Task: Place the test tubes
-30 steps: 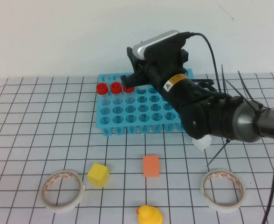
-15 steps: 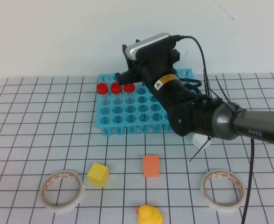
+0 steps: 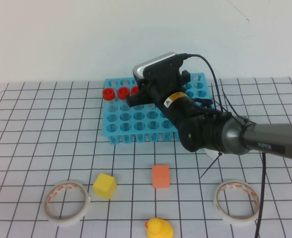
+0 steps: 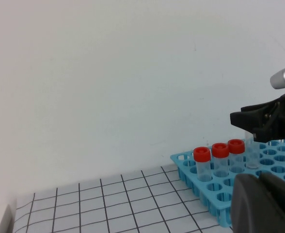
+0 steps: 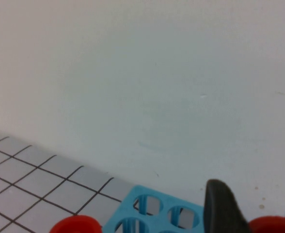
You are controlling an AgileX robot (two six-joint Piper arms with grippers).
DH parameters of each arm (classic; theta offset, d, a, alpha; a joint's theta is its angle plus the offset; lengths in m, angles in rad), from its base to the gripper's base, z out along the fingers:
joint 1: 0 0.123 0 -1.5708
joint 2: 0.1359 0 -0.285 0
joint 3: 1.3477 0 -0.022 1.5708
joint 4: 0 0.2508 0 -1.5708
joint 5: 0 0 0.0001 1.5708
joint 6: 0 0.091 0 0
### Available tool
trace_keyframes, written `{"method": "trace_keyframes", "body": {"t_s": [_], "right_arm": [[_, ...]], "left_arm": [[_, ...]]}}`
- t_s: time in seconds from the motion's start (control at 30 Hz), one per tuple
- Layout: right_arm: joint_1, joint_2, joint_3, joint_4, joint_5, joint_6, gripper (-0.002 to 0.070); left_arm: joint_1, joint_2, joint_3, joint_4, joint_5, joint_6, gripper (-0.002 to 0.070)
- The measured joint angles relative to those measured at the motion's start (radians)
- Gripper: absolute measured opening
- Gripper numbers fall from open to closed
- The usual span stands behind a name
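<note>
A blue tube rack (image 3: 151, 125) stands at the back of the gridded mat. Three red-capped test tubes (image 3: 108, 93) stand side by side in its far left rows; the left wrist view shows them too (image 4: 220, 150). My right gripper (image 3: 137, 98) is low over the rack just right of them, shut on a fourth test tube (image 4: 251, 154) whose bottom sits in a rack hole. That tube's red cap (image 5: 273, 224) shows between the right gripper's (image 5: 255, 189) fingers. My left gripper (image 4: 263, 204) is shut and empty, well off to the left of the rack (image 4: 215, 194).
On the near half of the mat lie a yellow cube (image 3: 105, 185), an orange block (image 3: 161, 176), a yellow duck (image 3: 159, 229) and two tape rolls (image 3: 66, 202) (image 3: 237, 201). A small white object (image 3: 214, 154) sits under the right arm.
The right arm has swung left and come down over the rack, lowering the held tube beside the three standing ones. The left gripper has not moved.
</note>
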Motion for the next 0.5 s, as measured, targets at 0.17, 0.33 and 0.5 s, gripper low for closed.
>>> {"method": "trace_keyframes", "body": {"t_s": [0.17,0.33,0.5], "right_arm": [[-0.007,0.000,0.000,0.006,0.004,0.000,0.0267],[-0.024,0.000,0.000,0.008,0.005,0.000,0.0267],[-0.032,0.000,0.000,0.014,0.005,0.000,0.0267]], "left_arm": [[0.000,0.000,0.000,0.000,0.000,0.000,-0.0001],[0.000,0.000,0.000,0.000,0.000,0.000,-0.0001],[0.000,0.000,0.000,0.000,0.000,0.000,-0.0001]]}}
